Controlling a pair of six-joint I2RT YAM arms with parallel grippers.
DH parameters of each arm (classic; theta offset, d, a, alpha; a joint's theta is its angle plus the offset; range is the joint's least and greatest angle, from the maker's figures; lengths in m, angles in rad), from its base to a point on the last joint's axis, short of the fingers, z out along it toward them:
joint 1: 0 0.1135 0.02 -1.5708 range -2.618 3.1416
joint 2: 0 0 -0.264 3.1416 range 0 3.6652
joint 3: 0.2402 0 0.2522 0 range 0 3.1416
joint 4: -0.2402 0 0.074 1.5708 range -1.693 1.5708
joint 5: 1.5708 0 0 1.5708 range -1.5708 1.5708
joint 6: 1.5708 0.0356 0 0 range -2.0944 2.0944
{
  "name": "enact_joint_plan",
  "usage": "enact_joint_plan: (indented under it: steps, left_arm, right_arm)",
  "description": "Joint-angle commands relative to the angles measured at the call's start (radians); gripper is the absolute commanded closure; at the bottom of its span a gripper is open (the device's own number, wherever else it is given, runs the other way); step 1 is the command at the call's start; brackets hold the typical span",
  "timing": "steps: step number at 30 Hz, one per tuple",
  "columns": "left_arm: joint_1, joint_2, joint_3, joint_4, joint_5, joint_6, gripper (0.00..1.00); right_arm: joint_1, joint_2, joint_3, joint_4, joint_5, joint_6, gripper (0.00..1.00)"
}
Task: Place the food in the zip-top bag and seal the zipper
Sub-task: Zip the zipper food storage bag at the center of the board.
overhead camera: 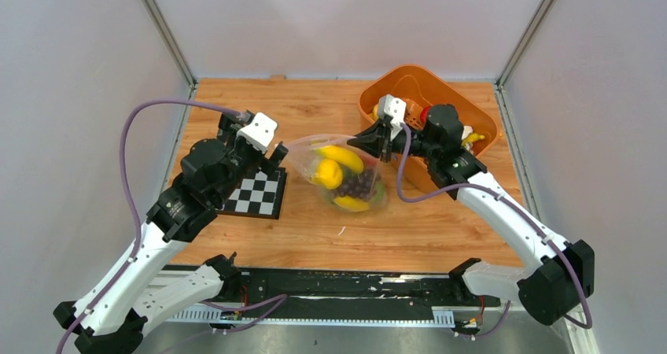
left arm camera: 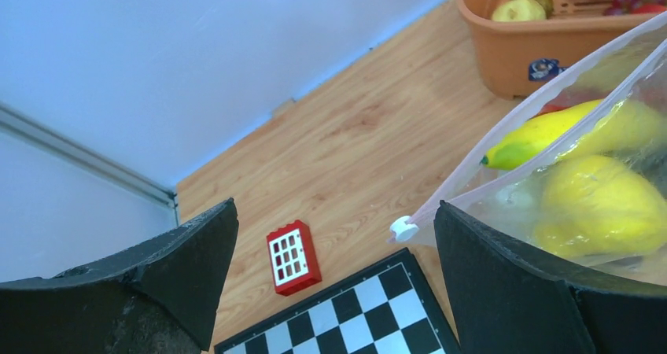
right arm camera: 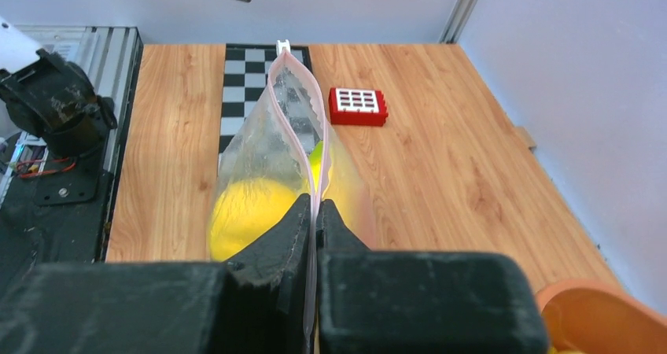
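The clear zip-top bag [overhead camera: 340,178] hangs from my right gripper above the wooden table with food inside: a banana [overhead camera: 343,157], a lemon [overhead camera: 329,173] and purple grapes [overhead camera: 359,186]. My right gripper [right arm camera: 315,209] is shut on the pinkish zipper [right arm camera: 297,118] at the bag's right end. Along the strip its two lips stand slightly apart. My left gripper [left arm camera: 337,212] is open above the bag's left end. The white slider [left arm camera: 403,228] sits just inside its right finger [left arm camera: 503,283], untouched. The banana [left arm camera: 543,134] and lemon [left arm camera: 602,204] show through the bag [left arm camera: 629,71].
A checkerboard [overhead camera: 256,194] lies under my left gripper [overhead camera: 275,156]. A small red block [left arm camera: 292,257] sits beside it on the wood. The orange basket [overhead camera: 472,106] at the back right holds more toy food and stands right behind my right gripper [overhead camera: 383,144].
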Motion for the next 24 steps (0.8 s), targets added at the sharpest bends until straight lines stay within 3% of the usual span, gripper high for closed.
enact_joint_plan:
  steps: [1, 7, 15, 18, 24]
  left_arm:
    - [0.007, -0.030, -0.004, 0.084, -0.102, -0.060, 0.00]
    - [0.008, -0.046, -0.016, 0.111, -0.134, -0.081, 0.00]
    - [0.008, -0.041, -0.018, 0.131, -0.061, -0.108, 0.00]
    - [0.008, -0.036, -0.017, 0.122, 0.068, -0.080, 0.00]
    - [0.008, -0.033, -0.035, 0.064, 0.517, 0.090, 0.00]
  right_arm:
    - [-0.004, 0.051, 0.156, 0.101, -0.049, -0.039, 1.00]
    - [-0.002, 0.118, 0.176, 0.049, -0.101, -0.173, 1.00]
    - [0.041, 0.057, 0.016, 0.024, -0.142, -0.230, 1.00]
    - [0.041, 0.033, -0.015, 0.025, -0.123, -0.215, 1.00]
    - [0.041, 0.011, -0.010, -0.014, -0.120, -0.226, 1.00]
